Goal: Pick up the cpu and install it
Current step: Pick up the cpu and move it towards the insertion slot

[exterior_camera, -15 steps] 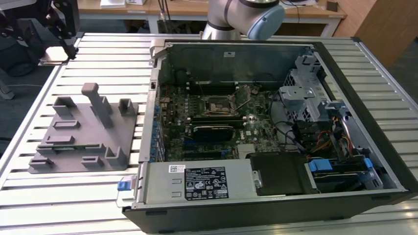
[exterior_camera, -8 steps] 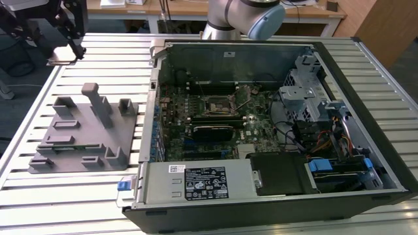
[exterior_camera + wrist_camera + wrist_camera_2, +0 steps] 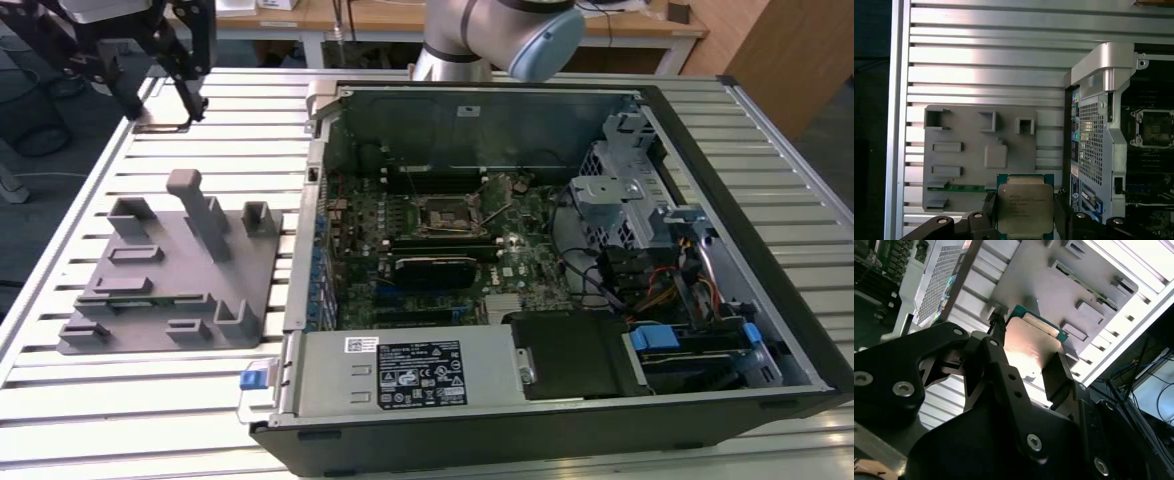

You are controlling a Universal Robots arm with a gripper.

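cpu (image 3: 1025,205): square, silvery top, green rim, clamped in pincer (image 3: 1024,220).

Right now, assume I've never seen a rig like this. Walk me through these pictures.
A robot arm works over a slatted metal table. One camera watches from off the arm, and two ride near its wrist. On the table stand an open computer case and a grey moulded holder. The arm's pincer is shut on the cpu, a small silvery square chip, held above the table. The empty socket sits on the board inside the case.
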